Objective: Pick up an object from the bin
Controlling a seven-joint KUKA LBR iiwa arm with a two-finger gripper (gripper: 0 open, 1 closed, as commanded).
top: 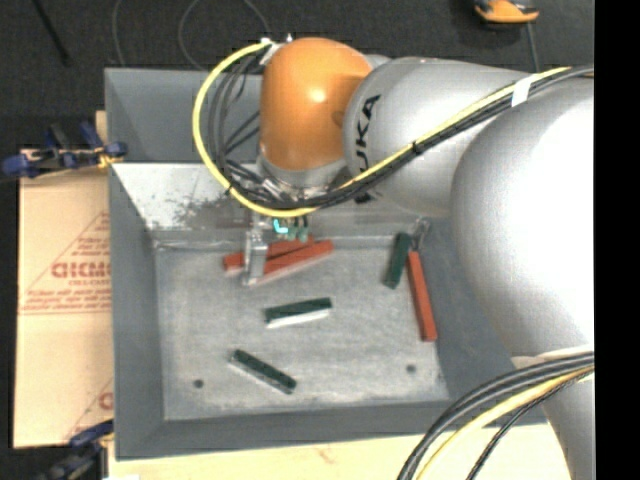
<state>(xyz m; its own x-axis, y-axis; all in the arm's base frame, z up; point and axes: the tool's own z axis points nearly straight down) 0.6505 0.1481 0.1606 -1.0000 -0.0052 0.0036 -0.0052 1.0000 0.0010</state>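
My gripper hangs low at the back of the bin, below the orange wrist cover, its metal fingers down at the left end of a long red bar that lies along the back wall. Whether the bar sits between the fingers I cannot make out. Just in front of the gripper lies a short dark green bar with a white side.
A second dark green bar lies near the front left. By the right wall are a small green bar and a long red bar. The arm covers the bin's right and back right.
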